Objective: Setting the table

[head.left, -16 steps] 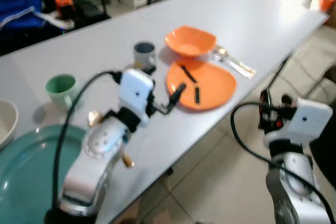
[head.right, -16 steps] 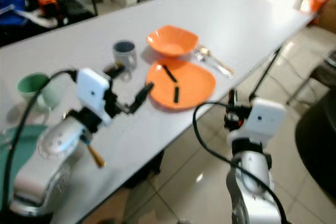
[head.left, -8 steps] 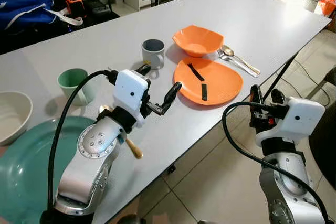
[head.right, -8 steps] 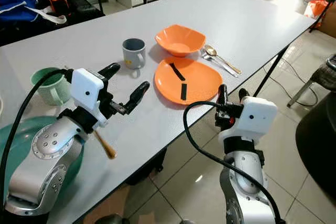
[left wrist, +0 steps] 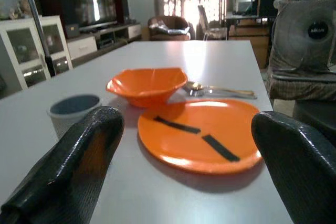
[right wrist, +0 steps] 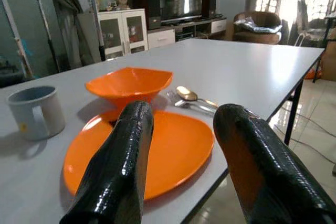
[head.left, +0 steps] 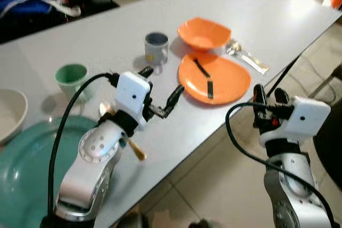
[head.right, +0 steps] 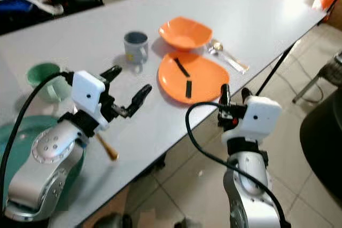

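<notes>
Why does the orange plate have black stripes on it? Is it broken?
No crack shows. The orange plate has two short black strips lying on its surface, looking like tape or marks rather than damage. Otherwise the setting looks tidy: orange bowl and grey mug upright, spoon beside the plate.

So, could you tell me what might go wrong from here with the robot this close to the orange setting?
The orange plate lies near the table's edge, and the open right gripper hangs just off that edge, so a forward reach could knock the plate. The open left gripper hovers over the table close to the grey mug, which a sideways swing might tip. The spoon and other cutlery beside the orange bowl could be scattered.
</notes>
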Motion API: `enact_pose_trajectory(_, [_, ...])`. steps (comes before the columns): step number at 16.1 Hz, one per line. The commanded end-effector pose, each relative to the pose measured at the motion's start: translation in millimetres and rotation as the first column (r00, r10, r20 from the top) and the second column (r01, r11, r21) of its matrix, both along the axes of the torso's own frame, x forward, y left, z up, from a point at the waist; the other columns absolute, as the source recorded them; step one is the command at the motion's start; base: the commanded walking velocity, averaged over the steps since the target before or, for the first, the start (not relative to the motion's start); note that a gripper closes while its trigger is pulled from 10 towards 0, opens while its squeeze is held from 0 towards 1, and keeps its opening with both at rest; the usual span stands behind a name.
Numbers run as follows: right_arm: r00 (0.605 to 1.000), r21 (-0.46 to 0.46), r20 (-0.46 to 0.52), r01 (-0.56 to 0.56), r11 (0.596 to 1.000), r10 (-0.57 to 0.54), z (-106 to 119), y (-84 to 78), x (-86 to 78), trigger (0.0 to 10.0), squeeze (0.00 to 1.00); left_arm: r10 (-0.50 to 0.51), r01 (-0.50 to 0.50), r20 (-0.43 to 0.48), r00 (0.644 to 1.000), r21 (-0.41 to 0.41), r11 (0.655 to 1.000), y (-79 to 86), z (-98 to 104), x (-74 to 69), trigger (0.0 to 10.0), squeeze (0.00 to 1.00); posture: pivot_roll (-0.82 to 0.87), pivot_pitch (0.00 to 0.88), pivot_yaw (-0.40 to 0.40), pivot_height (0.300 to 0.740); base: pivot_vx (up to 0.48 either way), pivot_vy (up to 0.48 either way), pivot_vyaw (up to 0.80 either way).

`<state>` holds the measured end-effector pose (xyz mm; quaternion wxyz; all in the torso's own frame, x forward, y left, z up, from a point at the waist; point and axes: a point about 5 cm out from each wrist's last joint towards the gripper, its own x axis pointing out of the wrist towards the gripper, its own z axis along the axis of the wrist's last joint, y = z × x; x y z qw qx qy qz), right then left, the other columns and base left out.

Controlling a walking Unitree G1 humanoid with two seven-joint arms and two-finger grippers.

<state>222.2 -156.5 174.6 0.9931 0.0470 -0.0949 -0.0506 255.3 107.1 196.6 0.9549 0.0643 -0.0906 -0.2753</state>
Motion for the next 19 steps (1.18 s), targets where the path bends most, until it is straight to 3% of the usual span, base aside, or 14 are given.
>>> enact_pose_trajectory(1, [1.0, 0.001, 0.001, 0.006, 1.0, -0.006, -0.3, -2.4, -0.8, 10.0, 0.0, -0.008, 0.008, 0.003, 1.0, -0.006, 1.0, -0.8, 1.7, -3.2, 10.0, 0.0, 0.03, 0.068, -0.046, 0.74, -0.394, 0.0, 0.0])
enact_pose_trajectory(7, [1.0, 0.012, -0.003, 0.022, 1.0, -0.022, -0.5, -3.8, -0.2, 10.0, 0.0, 0.032, -0.032, 0.013, 0.999, 0.012, 0.999, 0.0, 3.7, 0.7, 10.0, 0.0, 0.03, 0.071, -0.04, 0.74, -0.121, 0.0, 0.0])
enact_pose_trajectory(19, [0.997, 0.037, -0.027, 0.07, 0.997, -0.069, -3.5, -9.6, 1.0, 10.0, 0.0, 0.051, -0.052, 0.034, 0.998, 0.021, 0.998, 0.1, 5.6, 4.6, 10.0, 0.0, 0.03, 0.068, -0.037, 0.74, 0.0, 0.0, -0.8])
